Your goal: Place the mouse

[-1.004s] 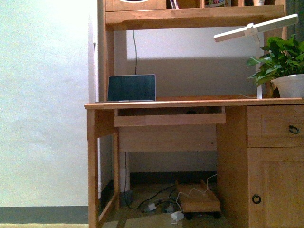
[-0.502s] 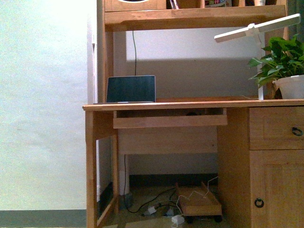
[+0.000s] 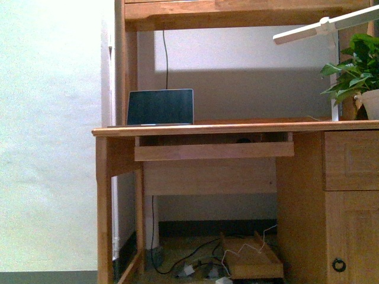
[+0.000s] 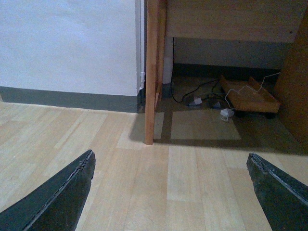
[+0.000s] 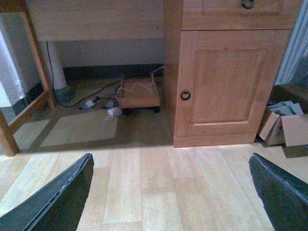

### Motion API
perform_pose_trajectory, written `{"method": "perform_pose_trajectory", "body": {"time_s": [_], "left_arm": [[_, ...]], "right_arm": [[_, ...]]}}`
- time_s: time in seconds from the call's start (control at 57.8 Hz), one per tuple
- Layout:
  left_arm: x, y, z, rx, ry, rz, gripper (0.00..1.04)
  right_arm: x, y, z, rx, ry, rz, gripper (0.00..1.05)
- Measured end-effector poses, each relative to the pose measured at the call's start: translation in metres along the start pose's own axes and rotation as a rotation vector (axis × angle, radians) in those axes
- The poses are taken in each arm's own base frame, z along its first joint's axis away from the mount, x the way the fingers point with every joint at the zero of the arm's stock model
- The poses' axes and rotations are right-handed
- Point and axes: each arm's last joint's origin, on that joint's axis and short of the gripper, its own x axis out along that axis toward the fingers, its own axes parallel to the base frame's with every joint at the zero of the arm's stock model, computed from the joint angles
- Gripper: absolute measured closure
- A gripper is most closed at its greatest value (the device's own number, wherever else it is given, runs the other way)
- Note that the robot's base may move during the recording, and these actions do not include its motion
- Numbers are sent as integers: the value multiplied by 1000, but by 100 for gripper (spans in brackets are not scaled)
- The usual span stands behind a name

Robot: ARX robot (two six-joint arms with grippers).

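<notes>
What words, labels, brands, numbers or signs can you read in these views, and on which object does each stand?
None can be read.
The laptop has a dark, blank screen.
The cardboard boxes beside the cabinet show no legible print; any marks are too blurred.

Black, tapered pincer fingers (image 4: 57, 197)
</notes>
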Motion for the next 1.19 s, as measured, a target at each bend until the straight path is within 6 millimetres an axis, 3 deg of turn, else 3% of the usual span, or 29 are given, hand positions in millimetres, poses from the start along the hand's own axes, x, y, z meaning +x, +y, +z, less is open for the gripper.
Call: {"method": "perform_pose_trajectory", "body": {"time_s": [1.195], "left_arm": [[0,0,0,0,-1,0,8]], "right_arm": [[0,0,0,0,0,0,7]]}}
